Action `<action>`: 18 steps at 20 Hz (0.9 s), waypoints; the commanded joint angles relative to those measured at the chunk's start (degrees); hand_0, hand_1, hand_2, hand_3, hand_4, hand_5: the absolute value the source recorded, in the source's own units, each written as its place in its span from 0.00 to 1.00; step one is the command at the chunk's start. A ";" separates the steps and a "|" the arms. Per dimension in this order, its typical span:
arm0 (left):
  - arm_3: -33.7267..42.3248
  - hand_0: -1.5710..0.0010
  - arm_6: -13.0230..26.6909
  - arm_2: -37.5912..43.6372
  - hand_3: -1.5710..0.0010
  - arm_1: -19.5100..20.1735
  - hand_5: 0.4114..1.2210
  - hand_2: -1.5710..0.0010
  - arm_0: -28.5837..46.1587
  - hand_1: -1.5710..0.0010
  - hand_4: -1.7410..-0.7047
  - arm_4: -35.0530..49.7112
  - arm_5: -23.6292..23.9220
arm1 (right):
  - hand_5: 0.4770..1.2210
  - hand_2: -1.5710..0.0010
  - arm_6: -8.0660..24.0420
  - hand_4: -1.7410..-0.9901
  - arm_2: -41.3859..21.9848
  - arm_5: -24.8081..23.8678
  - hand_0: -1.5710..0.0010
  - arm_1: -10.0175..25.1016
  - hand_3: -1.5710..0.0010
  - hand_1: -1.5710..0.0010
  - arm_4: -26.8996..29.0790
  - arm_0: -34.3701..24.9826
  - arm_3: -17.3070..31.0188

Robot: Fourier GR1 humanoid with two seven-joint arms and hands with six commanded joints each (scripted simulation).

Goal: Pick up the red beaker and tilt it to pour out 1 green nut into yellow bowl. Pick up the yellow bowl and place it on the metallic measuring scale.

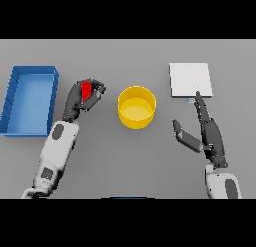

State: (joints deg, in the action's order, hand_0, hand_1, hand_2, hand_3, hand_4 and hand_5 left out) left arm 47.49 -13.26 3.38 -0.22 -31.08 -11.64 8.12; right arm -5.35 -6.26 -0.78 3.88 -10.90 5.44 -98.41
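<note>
Two hands: left hand (82, 97) curled round small red beaker (86, 90), left of round yellow bowl (136, 108); right hand (207, 130) open nr flat metallic scale (189, 80). Risk: over-tilt dumps extra nuts, or misses bowl.

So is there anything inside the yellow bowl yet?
The yellow bowl shows only its bare yellow floor, no nut. The left hand covers the red beaker, hiding its contents.

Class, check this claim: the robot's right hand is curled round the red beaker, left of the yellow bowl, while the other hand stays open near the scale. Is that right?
Not quite. The head view shows the left hand, not the right, curled round the red beaker, left of the yellow bowl. The right hand is the open one, near the scale.
</note>
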 commanded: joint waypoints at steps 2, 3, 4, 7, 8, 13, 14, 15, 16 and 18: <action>0.49 0.17 1.47 -0.21 0.21 -0.07 0.91 0.15 -0.11 0.16 0.14 0.23 -0.15 | 0.23 1.00 1.12 0.65 0.48 0.35 1.00 -0.15 1.00 1.00 1.00 -1.14 0.74; 0.69 0.14 1.36 -0.33 0.17 0.15 0.93 0.12 0.32 0.13 0.17 0.20 -0.23 | 0.23 1.00 1.53 0.65 0.64 0.51 1.00 0.03 1.00 1.00 1.22 -1.54 0.84; 1.15 0.11 1.56 -0.26 0.14 -0.03 0.94 0.10 0.36 0.11 0.19 0.04 0.08 | 0.22 1.00 0.69 0.65 0.74 0.86 1.00 0.19 1.00 1.00 1.60 -0.99 0.74; 3.47 0.06 0.23 1.36 0.07 -0.81 0.92 0.05 0.32 0.05 0.10 4.41 -3.21 | 0.23 1.00 0.64 0.66 0.61 0.54 1.00 0.17 1.00 1.00 1.10 -0.77 0.54; 4.18 0.04 0.26 2.01 0.06 -0.40 0.91 0.04 -0.11 0.04 0.08 5.83 -4.36 | 0.22 1.00 0.22 0.66 0.76 0.76 1.00 0.45 1.00 1.00 1.29 -0.55 0.44; 10.11 0.01 2.39 0.37 0.02 0.93 0.89 0.01 -0.05 0.01 0.03 7.37 -6.46 | 0.23 1.00 -0.74 0.68 0.08 0.49 1.00 0.30 1.00 1.00 -0.05 -0.47 1.46; 10.30 0.01 3.68 -0.23 0.01 1.70 0.89 0.01 -0.76 0.01 0.02 6.57 -6.24 | 0.23 1.00 -0.81 0.69 0.31 0.54 1.00 0.46 1.00 1.00 0.11 -0.83 1.60; 10.40 0.01 4.24 -0.73 0.01 2.33 0.89 0.01 -1.20 0.01 0.02 6.10 -6.43 | 0.24 1.00 -2.07 0.69 0.38 0.27 1.00 0.68 1.00 1.00 -0.19 -0.64 1.33; 10.38 0.01 4.61 -1.18 0.01 2.89 0.89 0.01 -1.54 0.01 0.02 5.70 -6.59 | 0.24 1.00 -2.57 0.69 -0.03 -0.05 1.00 0.57 1.00 1.00 -0.79 -0.18 0.49; 10.20 0.01 5.17 -2.01 0.01 3.88 0.89 0.01 -2.21 0.01 0.02 4.99 -6.88 | 0.25 1.00 -2.52 0.69 -0.33 -0.70 1.00 0.34 1.00 1.00 -1.94 -0.13 1.38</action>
State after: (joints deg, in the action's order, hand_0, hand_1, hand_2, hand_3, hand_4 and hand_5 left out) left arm 57.69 -8.10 1.38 3.67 -33.30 -6.55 1.19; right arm -7.76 -6.60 -1.48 4.22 -12.85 5.32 -97.02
